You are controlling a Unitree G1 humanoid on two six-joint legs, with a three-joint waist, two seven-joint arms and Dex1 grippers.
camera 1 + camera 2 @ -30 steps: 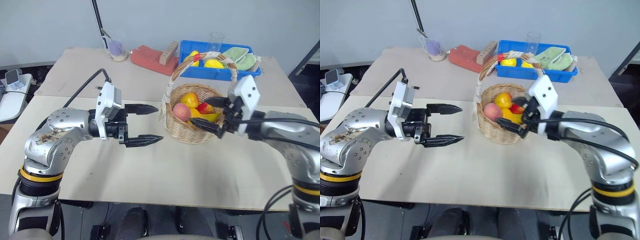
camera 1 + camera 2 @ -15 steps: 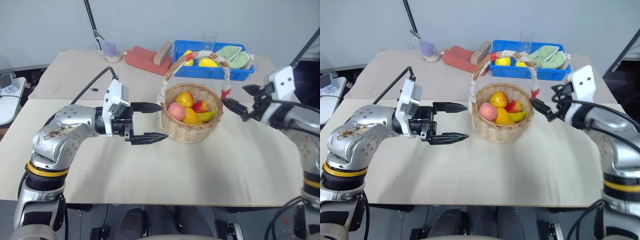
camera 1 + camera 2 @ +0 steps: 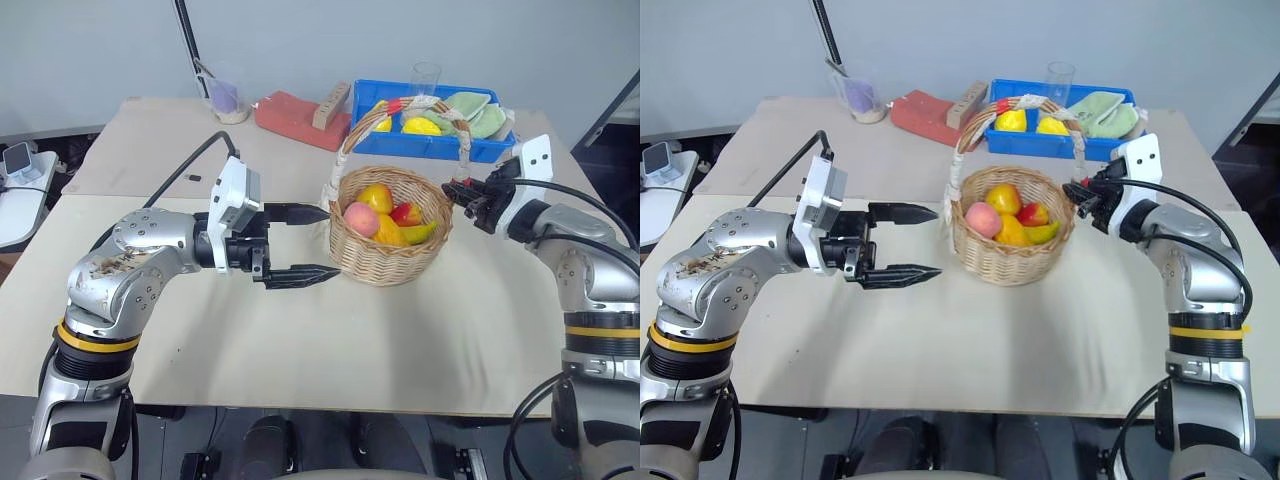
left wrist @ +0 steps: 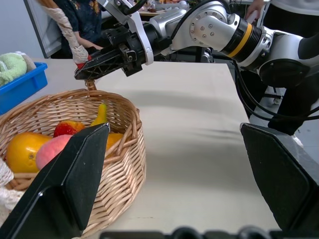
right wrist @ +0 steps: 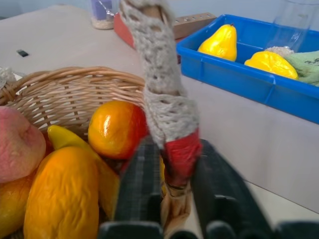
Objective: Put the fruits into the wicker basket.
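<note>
The wicker basket (image 3: 385,262) stands mid-table, its tall handle (image 5: 167,99) wrapped in white and red. Inside lie the fruits: the pink peach (image 3: 361,218) and the bumpy yellow-orange mango (image 5: 62,199), among other orange, red and yellow fruit. My right gripper (image 5: 172,172) is shut on the red band at the handle's foot on the basket's right side, and it is also seen across the basket as the right gripper (image 4: 92,69). My left gripper (image 3: 937,240) is held level just left of the basket, open, with nothing between its fingers (image 4: 75,184).
A blue bin (image 3: 430,146) behind the basket holds a yellow pear (image 5: 222,42), a lemon (image 5: 269,62) and green cloths. A clear glass (image 3: 427,78), a red cloth (image 3: 295,112) and a small cup (image 3: 230,100) sit at the back.
My right gripper came out from over the basket's fruit, swung to the basket's right side and shut on the handle's foot. The left gripper stayed open in place.
</note>
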